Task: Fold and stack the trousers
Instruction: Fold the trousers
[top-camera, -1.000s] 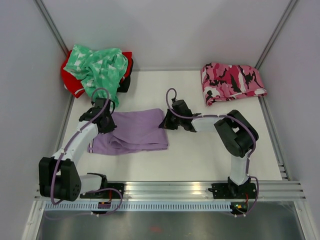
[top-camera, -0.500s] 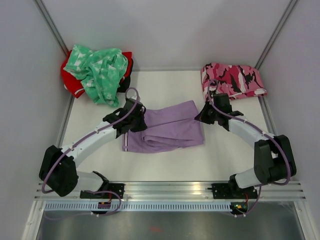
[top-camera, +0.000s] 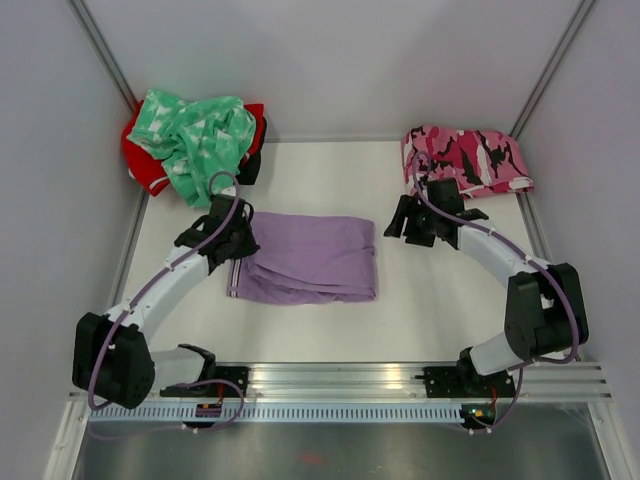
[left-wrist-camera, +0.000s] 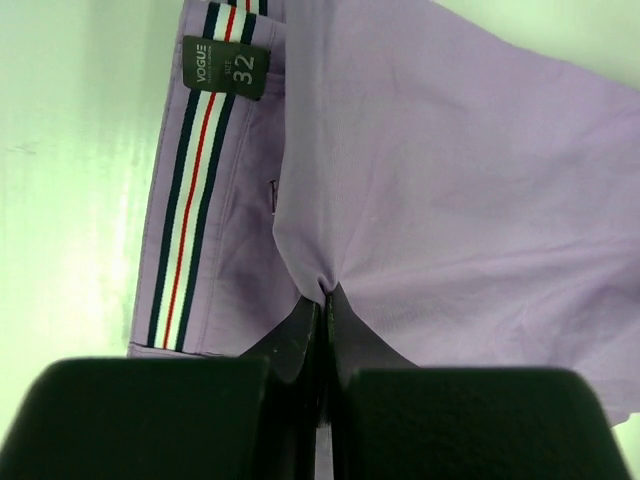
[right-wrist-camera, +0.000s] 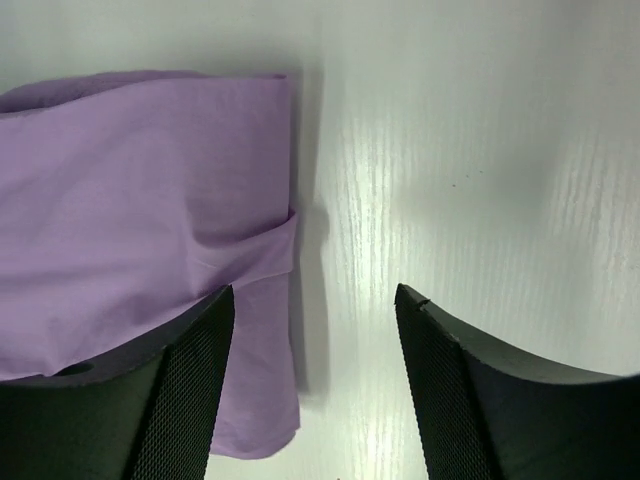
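**Left end effector clamped on the trousers, right one released beside them**

Your left arm reaches forward in a long arc. Its left end effector (top-camera: 236, 240) is clenched on the left edge of the folded lilac-purple soft cloth trousers (top-camera: 310, 258), which lie mid-way across the white desk (top-camera: 440, 310). In the left wrist view the fingers (left-wrist-camera: 300, 335) pinch a pucker of cloth just beside the striped waistband (left-wrist-camera: 190, 200) and its dark label (left-wrist-camera: 225, 68).

Your right arm bends out wide and back inward. The right end effector (right-wrist-camera: 312, 300) hangs spread over bare desk, just off the trousers' right edge and touching nothing.

Both wrist views cut the trousers off. At the back left, the mint-green patterned garment (top-camera: 195, 135) covers most of the red garment (top-camera: 140, 168). The pink-black camouflage garment (top-camera: 465, 160) lies at the back right.
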